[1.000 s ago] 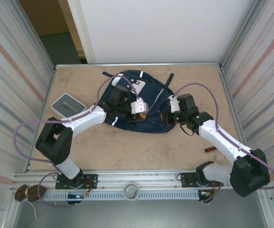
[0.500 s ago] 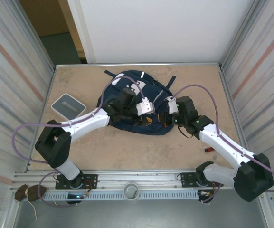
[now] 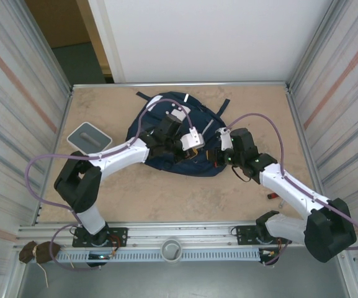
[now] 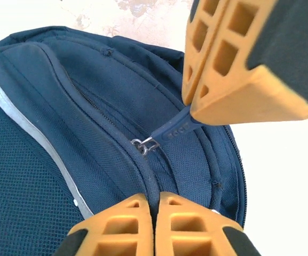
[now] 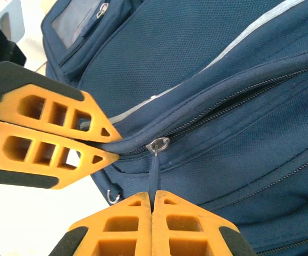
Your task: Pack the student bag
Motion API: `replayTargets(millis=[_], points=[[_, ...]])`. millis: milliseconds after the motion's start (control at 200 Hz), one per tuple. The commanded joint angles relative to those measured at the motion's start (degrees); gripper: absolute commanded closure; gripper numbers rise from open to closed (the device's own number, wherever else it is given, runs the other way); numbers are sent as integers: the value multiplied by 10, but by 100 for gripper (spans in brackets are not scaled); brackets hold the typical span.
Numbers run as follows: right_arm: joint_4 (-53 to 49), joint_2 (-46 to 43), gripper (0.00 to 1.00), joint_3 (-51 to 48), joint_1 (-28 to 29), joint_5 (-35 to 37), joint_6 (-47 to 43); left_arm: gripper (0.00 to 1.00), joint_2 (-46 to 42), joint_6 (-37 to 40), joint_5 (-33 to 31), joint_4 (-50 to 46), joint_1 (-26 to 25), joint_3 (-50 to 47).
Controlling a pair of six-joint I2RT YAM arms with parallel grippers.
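The student bag [image 3: 149, 121] lies flat at mid-table, navy with a thin grey stripe. My left gripper [image 3: 194, 152] is over its near right part. In the left wrist view the left gripper [image 4: 154, 197] is shut on a piped seam of the bag [image 4: 89, 90] just below the zipper slider [image 4: 142, 143]. My right gripper [image 5: 152, 194] is shut on the dark blue zipper pull [image 5: 154, 168], which hangs from the metal slider [image 5: 159, 144] on the bag [image 5: 223, 64]. The two grippers sit close together, the left gripper [image 5: 116, 145] pinching the seam just left of the slider. The right gripper [image 4: 192, 106] shows holding the pull [image 4: 175, 128].
A grey-and-white box [image 3: 89, 136] sits on the table left of the bag. A small red item [image 3: 273, 196] lies near the right wall. Metal walls close in the table [image 3: 166, 198] on both sides.
The left gripper has moved right over the bag and shut on its seam. The bag has hardly changed shape. The right gripper has stayed shut on the zipper pull.
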Motion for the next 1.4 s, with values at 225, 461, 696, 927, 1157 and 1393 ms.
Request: replayTargets(millis=[225, 461, 696, 927, 1157, 1393], points=[[97, 25, 91, -30, -11, -46, -2, 100, -32, -20, 89, 27, 20, -18], [119, 42, 86, -37, -12, -54, -7, 100, -41, -28, 102, 34, 23, -23], [133, 50, 86, -40, -12, -57, -8, 100, -43, -30, 104, 36, 24, -26], [142, 61, 83, -49, -10, -59, -7, 100, -52, -36, 108, 47, 30, -34], [152, 67, 85, -53, -5, -50, -3, 100, -59, -37, 112, 49, 35, -39], [72, 42, 100, -32, -41, 60, 1, 100, -85, -25, 138, 54, 61, -67]])
